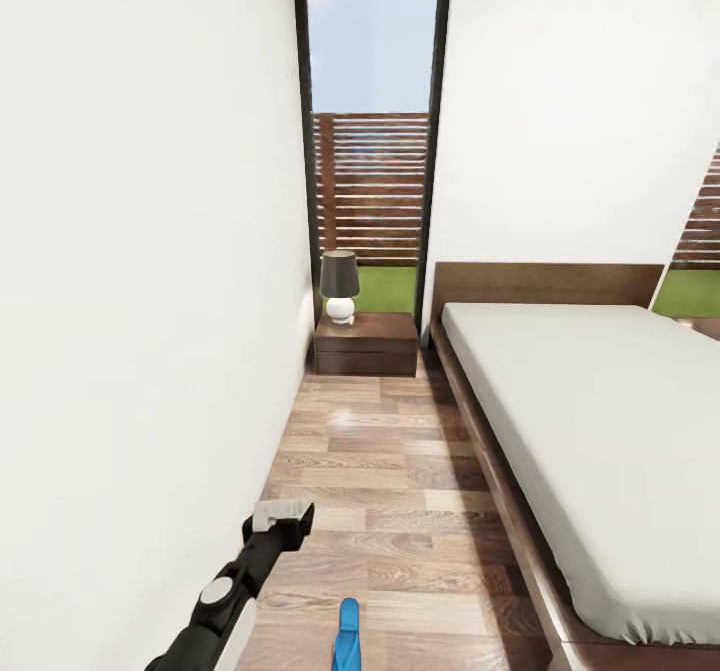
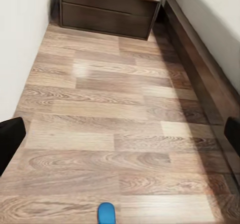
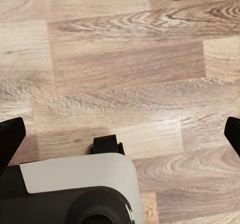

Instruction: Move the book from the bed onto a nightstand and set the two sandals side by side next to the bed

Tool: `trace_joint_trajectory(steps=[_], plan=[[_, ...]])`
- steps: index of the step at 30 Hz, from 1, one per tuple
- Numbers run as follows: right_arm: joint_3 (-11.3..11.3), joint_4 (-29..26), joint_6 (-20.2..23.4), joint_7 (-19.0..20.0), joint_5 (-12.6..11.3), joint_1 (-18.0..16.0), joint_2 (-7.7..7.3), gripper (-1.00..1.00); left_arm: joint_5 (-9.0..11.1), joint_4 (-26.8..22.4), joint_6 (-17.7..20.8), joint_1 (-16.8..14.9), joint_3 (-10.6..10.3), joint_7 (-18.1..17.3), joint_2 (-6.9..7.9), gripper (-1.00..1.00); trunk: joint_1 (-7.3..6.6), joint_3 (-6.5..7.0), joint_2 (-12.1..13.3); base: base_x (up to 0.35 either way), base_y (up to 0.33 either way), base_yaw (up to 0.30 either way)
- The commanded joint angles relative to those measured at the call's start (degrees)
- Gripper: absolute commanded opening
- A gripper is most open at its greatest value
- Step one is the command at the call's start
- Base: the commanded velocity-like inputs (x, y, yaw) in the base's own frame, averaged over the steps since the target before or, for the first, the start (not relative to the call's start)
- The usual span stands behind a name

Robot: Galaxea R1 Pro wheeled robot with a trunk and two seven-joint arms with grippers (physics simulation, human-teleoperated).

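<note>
Left gripper (image 1: 283, 521): at the end of the dark left arm, low over the floor close to the white wall; its 2 fingers stand wide apart with nothing between them, as the left wrist view (image 2: 120, 134) shows.
Right gripper (image 3: 120, 131): 2 dark fingertips at the picture's edges, spread, nothing held; it points down at the floor, with part of the robot's grey-and-black body under it.
Sandal (image 1: 347, 637): 1 bright blue flip-flop on the wood-plank floor (image 1: 400, 471), just behind and to the right of the left gripper; its tip also shows in the left wrist view (image 2: 106, 214).
Bed (image 1: 600, 431): to the right of the left gripper, dark-brown base and headboard, light-grey mattress; no book can be made out on the part that shows.
Nightstand (image 1: 366, 344): well ahead of the left gripper, between wall and bed, 2 drawers.
Lamp (image 1: 340, 287): dark shade, white base, standing on the nightstand.
Window (image 1: 372, 141): tall, dark-framed, behind the nightstand, with slatted fence and grass.
</note>
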Motion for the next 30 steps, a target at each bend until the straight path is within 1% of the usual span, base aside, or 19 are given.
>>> trace_joint_trajectory(steps=[1,3,4,5,6,7,8,9,10,11,13,15,17,18,21,23,26,29,30], plan=[[-0.19,-0.23,0.11,-0.04,0.08,-0.04,0.06,1.00,0.55,-0.03,0.32,-0.03,-0.02,-0.06,0.07,1.00,0.00,-0.06,-0.03,0.000,0.000,0.000],[-0.17,-1.75,0.99,-0.26,0.23,-0.07,0.19,1.00,0.45,0.01,0.32,-0.04,-0.03,-0.06,0.14,1.00,0.00,-0.06,-0.03,0.000,0.000,0.000],[-0.16,-4.13,2.14,-0.37,0.27,-0.17,0.72,1.00,0.42,0.03,0.32,-0.04,-0.03,-0.06,0.15,1.00,0.00,-0.06,-0.03,0.000,0.000,0.000],[-0.15,-7.30,4.49,-0.45,0.30,-0.61,2.00,1.00,0.43,0.03,0.30,-0.04,-0.03,-0.06,0.17,1.00,0.00,-0.06,-0.03,0.000,0.000,0.000],[-0.14,-10.51,8.32,-0.51,0.31,-1.73,3.63,1.00,0.43,0.04,0.28,-0.04,-0.03,-0.06,0.14,1.00,0.00,-0.06,-0.03,0.000,0.000,0.000],[-0.14,-11.96,10.68,-0.54,0.32,-2.49,4.38,1.00,0.43,0.04,0.27,-0.04,-0.03,-0.06,0.13,1.00,0.00,-0.06,-0.03,0.000,0.000,0.000],[-0.09,-14.23,16.25,-0.56,0.33,-4.56,5.62,1.00,0.43,0.04,0.24,-0.04,-0.06,-0.06,0.10,1.00,0.00,-0.06,-0.03,0.000,0.000,0.000],[-0.07,-15.05,18.93,-0.57,0.33,-5.66,6.09,1.00,0.43,0.04,0.22,-0.04,-0.07,-0.06,0.08,1.00,0.00,-0.06,-0.03,0.000,0.000,0.000],[-0.01,-16.23,23.66,-0.57,0.29,-8.01,6.78,1.00,0.43,0.04,0.16,-0.04,-0.09,0.00,0.06,1.00,0.00,-0.06,-0.03,0.000,0.000,0.000],[0.02,-16.64,25.53,-0.57,0.21,-9.29,7.02,1.00,0.43,0.05,0.16,-0.04,-0.10,0.02,0.05,1.00,0.00,-0.06,-0.03,0.000,0.000,0.000],[0.03,-17.57,30.34,-0.60,-0.22,-15.29,7.59,1.00,0.43,-0.01,0.15,-0.04,-0.11,0.08,0.02,1.00,0.00,-0.06,-0.03,0.000,0.000,0.000],[0.04,-17.58,32.51,-0.58,-0.40,-21.05,7.83,1.00,0.50,0.03,0.15,-0.04,-0.12,0.08,0.01,1.00,0.00,-0.06,-0.03,0.000,0.000,0.000],[0.07,-16.78,34.59,-0.58,-0.46,-24.29,7.94,1.00,0.56,0.04,0.14,-0.04,-0.15,0.05,0.01,1.00,0.00,-0.06,-0.03,0.000,0.000,0.000],[0.08,-16.59,35.43,-0.58,-0.46,-24.77,7.97,1.00,0.57,0.04,0.14,-0.04,-0.18,0.06,0.01,1.00,0.00,-0.06,-0.03,0.000,0.000,0.000],[0.12,-16.05,42.80,-0.45,-0.45,-26.21,8.38,1.00,0.57,0.01,0.18,-0.04,-0.37,0.15,-0.07,1.00,0.00,-0.06,-0.03,0.000,0.000,0.000],[0.23,-15.95,45.79,-0.42,-0.45,-26.52,8.58,1.00,0.58,-0.01,0.20,-0.04,-0.42,0.18,-0.12,1.00,0.00,-0.06,-0.03,0.000,0.000,0.000],[0.82,-15.86,48.25,-0.45,-0.50,-26.75,8.92,1.00,0.60,0.01,0.22,-0.04,-0.45,0.24,-0.15,1.00,0.00,-0.06,-0.03,0.000,0.000,0.000],[1.96,-15.61,49.11,-0.44,-0.52,-26.84,9.10,1.00,0.60,0.03,0.23,-0.04,-0.47,0.27,-0.16,1.00,0.00,-0.06,-0.03,0.000,0.000,0.000],[2.88,-15.51,49.33,-0.44,-0.52,-26.88,9.14,1.00,0.60,0.01,0.23,-0.04,-0.47,0.28,-0.16,1.00,0.00,-0.06,-0.03,0.000,0.000,0.000]])
